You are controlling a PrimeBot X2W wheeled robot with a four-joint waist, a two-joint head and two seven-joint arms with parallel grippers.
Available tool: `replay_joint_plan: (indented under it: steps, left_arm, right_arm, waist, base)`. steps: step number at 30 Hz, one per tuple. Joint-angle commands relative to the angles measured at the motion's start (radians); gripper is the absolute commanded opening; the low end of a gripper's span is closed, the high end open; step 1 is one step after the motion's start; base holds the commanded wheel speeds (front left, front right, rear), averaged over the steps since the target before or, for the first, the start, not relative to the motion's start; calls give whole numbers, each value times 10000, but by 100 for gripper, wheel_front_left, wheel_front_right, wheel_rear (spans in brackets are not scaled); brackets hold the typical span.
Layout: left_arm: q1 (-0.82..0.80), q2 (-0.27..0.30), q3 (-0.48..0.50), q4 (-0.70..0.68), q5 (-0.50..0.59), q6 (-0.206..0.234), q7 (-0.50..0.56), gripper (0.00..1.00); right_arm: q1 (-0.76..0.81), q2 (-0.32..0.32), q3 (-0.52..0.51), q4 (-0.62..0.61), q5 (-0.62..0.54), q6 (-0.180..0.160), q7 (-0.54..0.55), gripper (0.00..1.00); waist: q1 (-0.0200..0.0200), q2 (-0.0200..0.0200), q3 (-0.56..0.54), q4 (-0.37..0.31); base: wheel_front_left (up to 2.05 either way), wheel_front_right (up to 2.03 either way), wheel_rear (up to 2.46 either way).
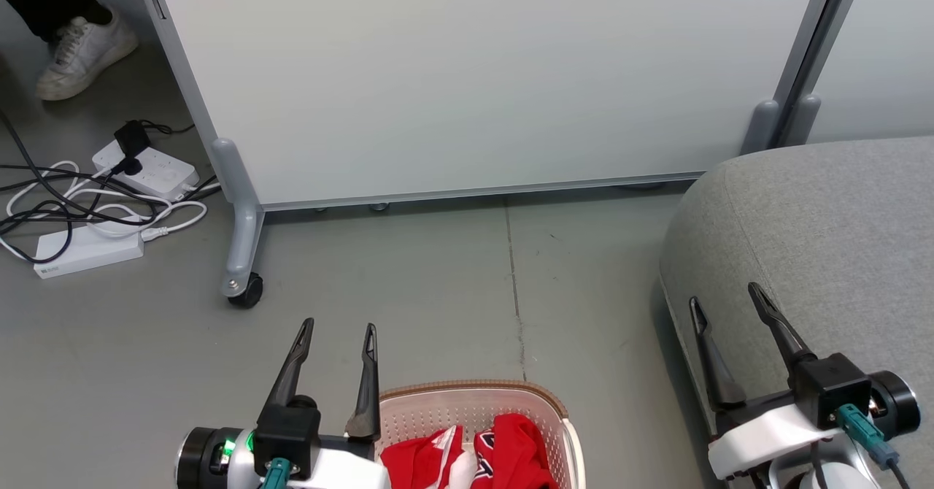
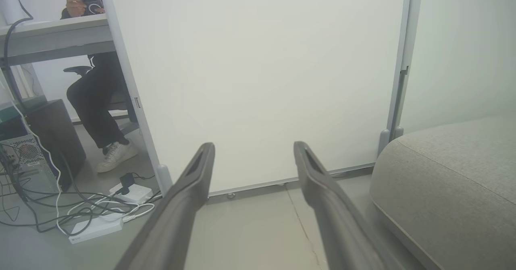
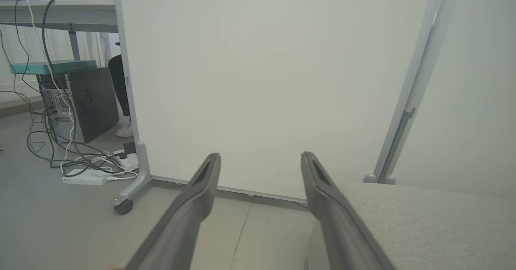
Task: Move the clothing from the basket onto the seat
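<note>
Red clothing [image 1: 481, 456] with white stripes lies bunched in the cream basket [image 1: 540, 400] at the bottom middle of the head view. My left gripper [image 1: 339, 328] stands open and empty just left of the basket's rim, fingers pointing up the view. At the right is the grey seat [image 1: 824, 219], with nothing on the part in view. My right gripper [image 1: 728, 295] is open and empty over the seat's left edge. Both wrist views look along spread fingers [image 2: 193, 181] [image 3: 207, 177] toward the partition, with the seat [image 2: 455, 173] [image 3: 427, 217] at lower right.
A pale grey wheeled partition [image 1: 467, 73] stands behind, its caster [image 1: 244, 295] on the floor at left. Power strips and tangled cables [image 1: 102, 204] lie at far left beside a person's white shoe [image 1: 84, 55]. A seated person [image 2: 96, 100] and a computer tower [image 3: 84, 102] sit beyond.
</note>
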Motion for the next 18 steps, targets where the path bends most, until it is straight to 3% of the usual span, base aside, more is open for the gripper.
replay_joint_plan:
  steps: [1,18]
  left_arm:
    - [106,32,-42,4,210,87,-82,100]
    - [93,28,-204,323,108,-48,-133,100]
  right_arm:
    - [-7,4,-26,30,-272,34,-76,100]
    - [36,-1,-240,324,-333,36,-97,100]
  waist:
    - [-1,-1,-8,-4]
    - [-1,-1,134,-78]
  base:
    - [0,0,0]
    - [0,0,0]
